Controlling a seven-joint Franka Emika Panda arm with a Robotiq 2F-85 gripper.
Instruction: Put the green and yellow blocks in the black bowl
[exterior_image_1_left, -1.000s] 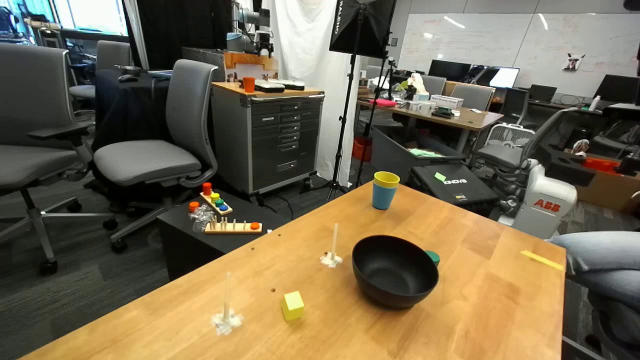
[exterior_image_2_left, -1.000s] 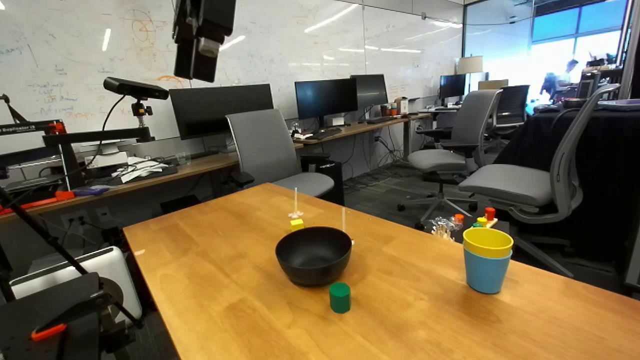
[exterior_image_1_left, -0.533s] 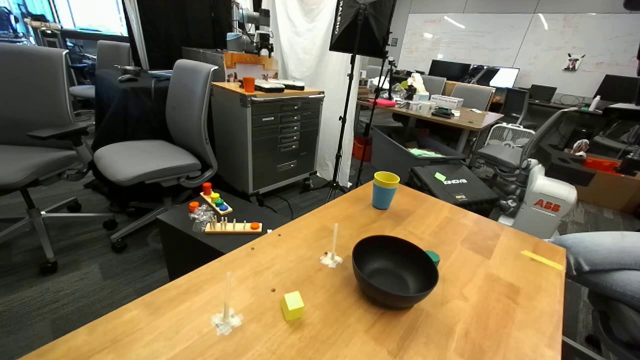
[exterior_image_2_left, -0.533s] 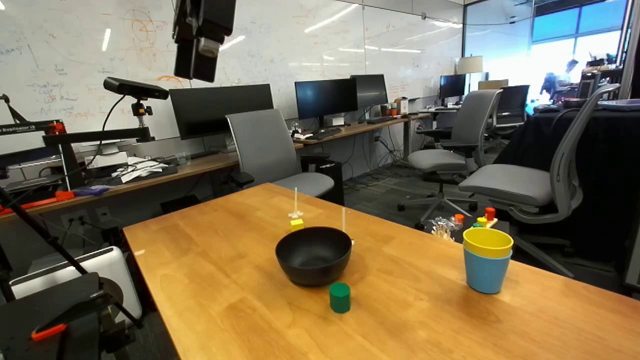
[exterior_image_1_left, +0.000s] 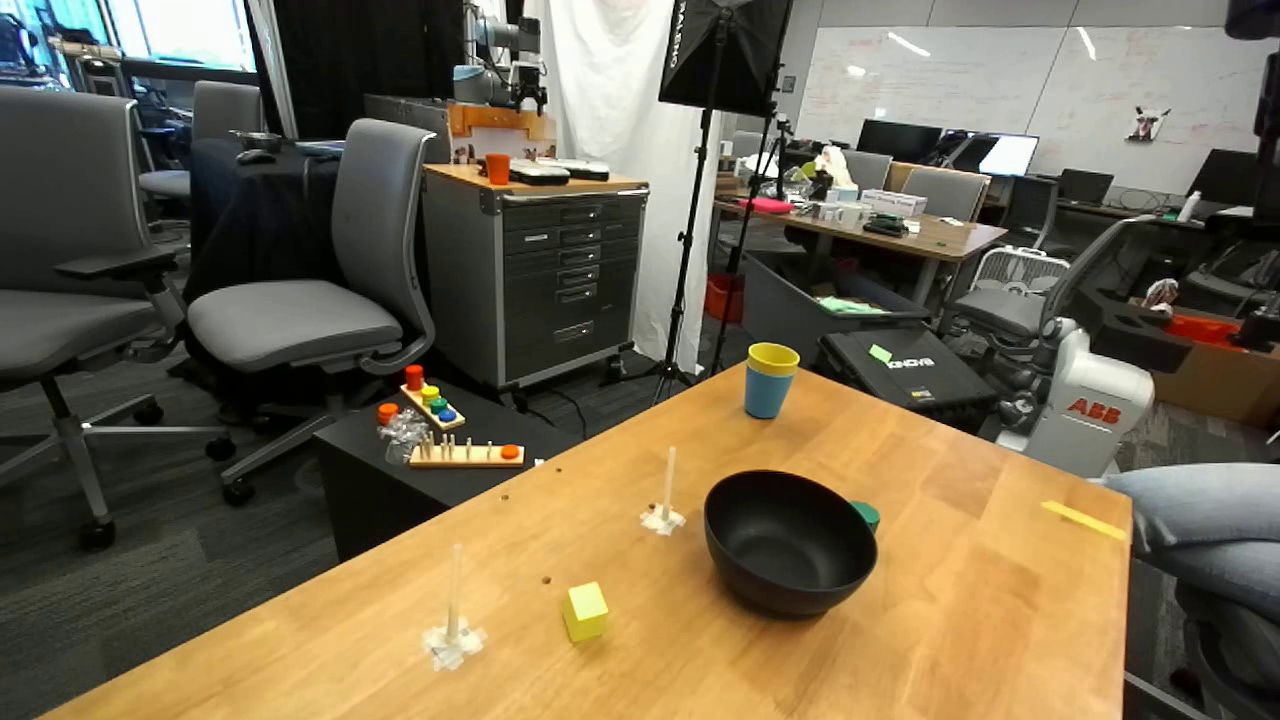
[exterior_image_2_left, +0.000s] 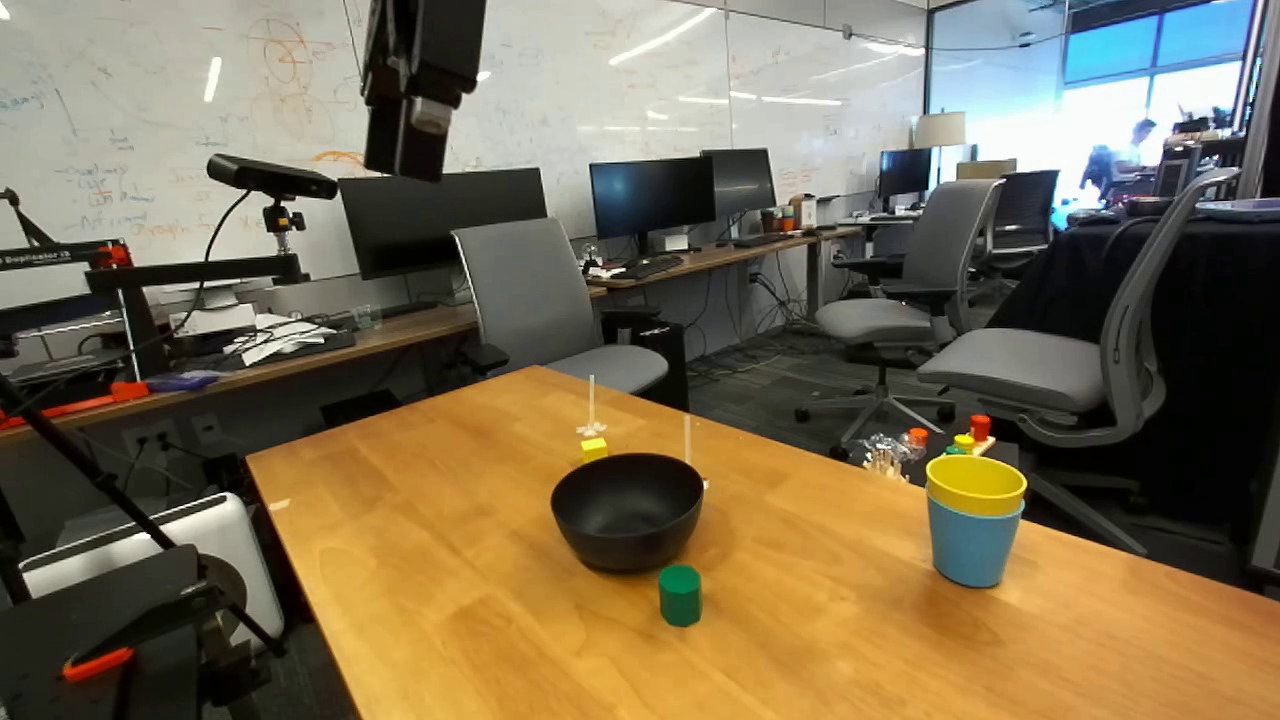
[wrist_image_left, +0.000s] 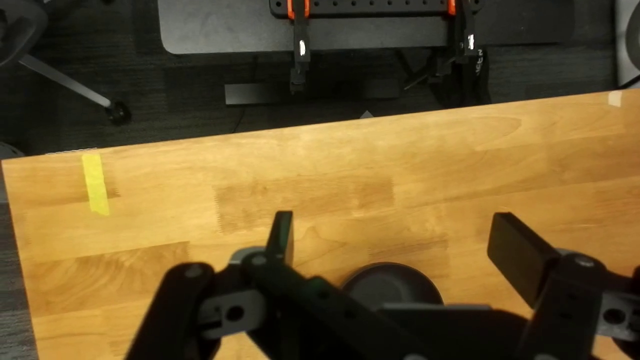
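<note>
Wooden table: carries everything the job needs. I judge this the approach to a first pick; which piece comes first isn't clear.

Black bowl: upright, nothing in it, sides flaring out. I want to carry each piece over its rim, then lower inside before letting go.

Gripper: well above the table, fingers spread wide, nothing visible between them. I'd descend straight down at that spread, centring late by the wrist view, where I can't make out either block for certain.

Green block: on the table just beside the bowl; touching or not, I can't say. Looks many-sided, so I'd pinch opposite facets with neither finger on the bowl side; a bump could shove the bowl.

Yellow block: on the table, between the bowl and a taped upright rod. Flat faces, likely an easier grip; mind the rod.
</note>
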